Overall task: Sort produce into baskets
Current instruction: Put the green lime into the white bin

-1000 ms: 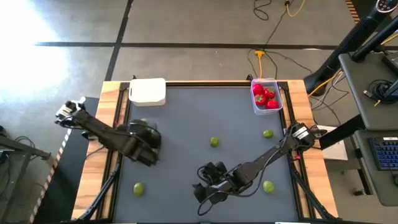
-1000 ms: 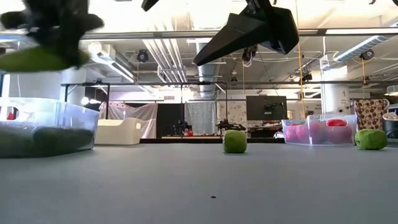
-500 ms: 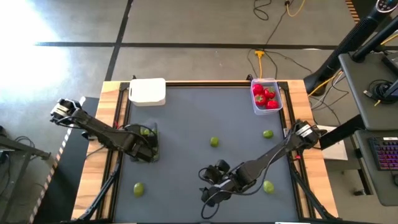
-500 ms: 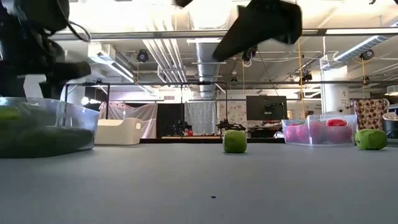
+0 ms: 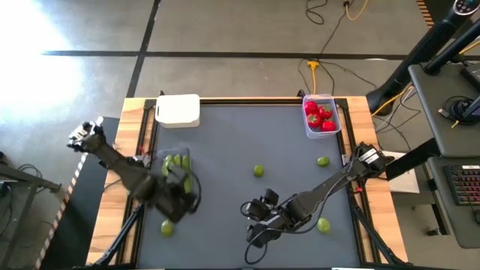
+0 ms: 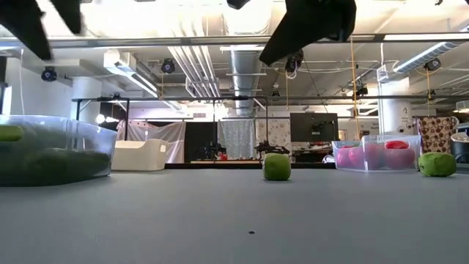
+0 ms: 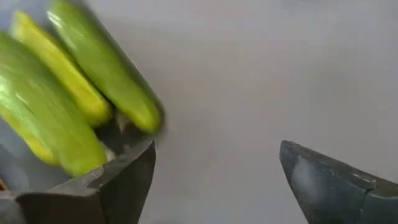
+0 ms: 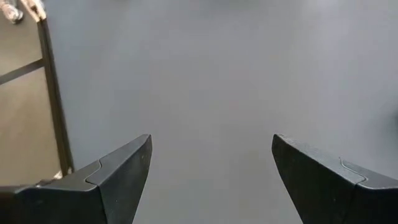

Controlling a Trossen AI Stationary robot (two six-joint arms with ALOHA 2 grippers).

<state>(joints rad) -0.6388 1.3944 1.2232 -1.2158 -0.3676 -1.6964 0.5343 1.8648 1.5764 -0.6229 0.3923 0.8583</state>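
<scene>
Several long green pods (image 5: 176, 160) lie in a clear-walled tub (image 6: 94, 139) at the table's left; the left wrist view shows the pods (image 7: 74, 106) too. My left gripper (image 5: 180, 196) hovers open and empty just on the near side of that tub, its fingers (image 7: 124, 180) over bare mat. My right gripper (image 5: 255, 226) stands open over bare mat near the front edge, holding nothing (image 8: 211, 174). Yellow-green balls rest on the mat: one (image 5: 166, 227) near my left gripper, one (image 5: 258, 171) mid-table, one (image 5: 322, 160) at the right. Red pieces (image 5: 319, 115) fill a clear tub at the far right.
A white tub (image 5: 178, 110) stands at the far left corner. Another ball (image 5: 323, 223) lies beside my right arm. Wooden rails (image 5: 133, 150) border the dark mat. Open mat lies between the two arms at the table's middle.
My left gripper held a green pod above the clear-walled tub, let it go into the tub, and has drawn back toward the table's near edge. The pod now lies with the others.
</scene>
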